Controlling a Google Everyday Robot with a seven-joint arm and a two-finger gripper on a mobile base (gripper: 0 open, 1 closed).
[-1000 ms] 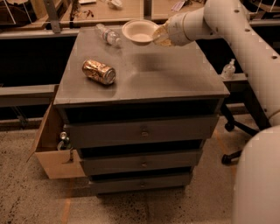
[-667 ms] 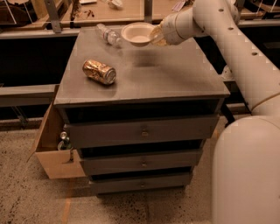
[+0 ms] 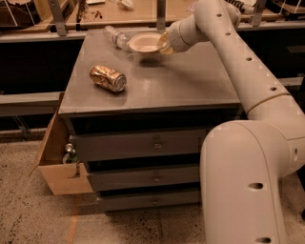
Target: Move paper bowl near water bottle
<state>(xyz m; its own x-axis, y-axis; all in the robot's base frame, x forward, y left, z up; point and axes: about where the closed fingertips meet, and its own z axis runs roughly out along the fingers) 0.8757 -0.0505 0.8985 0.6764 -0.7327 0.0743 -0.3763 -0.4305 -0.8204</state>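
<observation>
The off-white paper bowl (image 3: 144,43) hangs just above the far part of the grey cabinet top (image 3: 190,86), casting a shadow beneath it. My gripper (image 3: 163,44) is opening at the bowl's right rim and reaches in from the right. The clear ribbed water bottle (image 3: 116,37) lies on its side at the far left of the top, just left of the bowl and almost touching its rim.
A dented gold-brown can (image 3: 108,78) lies on the left of the top, nearer the front. Drawers (image 3: 155,143) sit below. An open cardboard box (image 3: 52,164) with bottles stands at the left on the floor. A wooden bench (image 3: 138,14) runs behind. My white arm and base (image 3: 248,181) fill the right.
My gripper has carried the bowl leftward toward the water bottle, so the gap between them has closed. The can and bottle have not moved.
</observation>
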